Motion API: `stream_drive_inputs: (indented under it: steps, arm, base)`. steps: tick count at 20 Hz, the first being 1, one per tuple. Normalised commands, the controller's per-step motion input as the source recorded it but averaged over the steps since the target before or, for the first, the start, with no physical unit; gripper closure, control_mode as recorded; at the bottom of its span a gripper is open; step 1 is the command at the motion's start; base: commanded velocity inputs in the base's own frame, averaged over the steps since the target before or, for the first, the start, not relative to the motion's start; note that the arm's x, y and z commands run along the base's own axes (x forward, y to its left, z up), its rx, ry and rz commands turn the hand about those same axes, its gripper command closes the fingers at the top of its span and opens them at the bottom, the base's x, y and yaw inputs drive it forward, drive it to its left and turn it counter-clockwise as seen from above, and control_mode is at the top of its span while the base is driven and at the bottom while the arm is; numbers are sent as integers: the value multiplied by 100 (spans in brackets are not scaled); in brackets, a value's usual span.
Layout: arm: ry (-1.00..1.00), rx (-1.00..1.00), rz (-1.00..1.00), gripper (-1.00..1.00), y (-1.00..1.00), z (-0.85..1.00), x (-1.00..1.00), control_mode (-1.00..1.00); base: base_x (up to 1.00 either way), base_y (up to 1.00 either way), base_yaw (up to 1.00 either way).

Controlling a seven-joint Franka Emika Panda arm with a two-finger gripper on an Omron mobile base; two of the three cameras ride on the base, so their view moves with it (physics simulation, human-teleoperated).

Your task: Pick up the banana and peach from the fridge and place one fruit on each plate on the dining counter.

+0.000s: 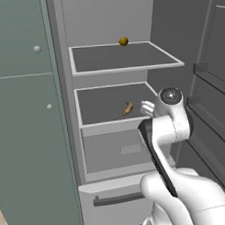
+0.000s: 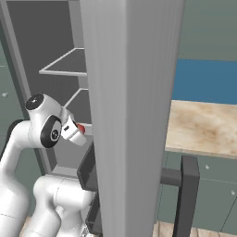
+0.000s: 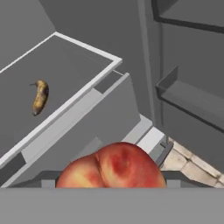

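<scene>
The fridge (image 1: 68, 102) stands open. On its middle shelf (image 1: 109, 105) lies the small curved yellow-orange banana (image 1: 127, 108), which also appears at the left of the hand view (image 3: 40, 96). My gripper (image 1: 147, 108) hovers just right of the banana, at the shelf's right edge, and is shut on the round reddish-orange peach (image 3: 111, 168). A sliver of the peach (image 2: 81, 127) peeks out from the hand in the right base view. The peach sits between the fingertips. The plates and the dining counter are out of view.
A round olive-yellow ball (image 1: 123, 41) sits at the back of the upper shelf (image 1: 126, 56). The bottom drawer has a dark bar handle (image 1: 117, 199). The open fridge door (image 2: 134, 115) looms close on the right, its racks (image 3: 188, 96) nearby. A beige-topped wall counter (image 2: 203, 127) lies beyond.
</scene>
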Motion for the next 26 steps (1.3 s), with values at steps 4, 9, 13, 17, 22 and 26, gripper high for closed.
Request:
stream_drive_inputs:
  steps: [4, 9, 13, 17, 22, 26]
  arm:
    - [0, 0, 0, 100, 0, 0, 0, 100]
    - [0, 0, 0, 100, 0, 0, 0, 100]
    - [0, 0, 0, 100, 0, 0, 0, 100]
    - [0, 0, 0, 100, 0, 0, 0, 100]
    - [0, 0, 0, 100, 0, 0, 0, 100]
    - [0, 0, 0, 100, 0, 0, 0, 100]
  base:
    - [-23, 0, -9]
    - [-37, 8, -12]
    - [-50, 23, -10]
    - [-60, 50, -15]
    - [-41, 74, -18]
    - [-38, 56, -16]
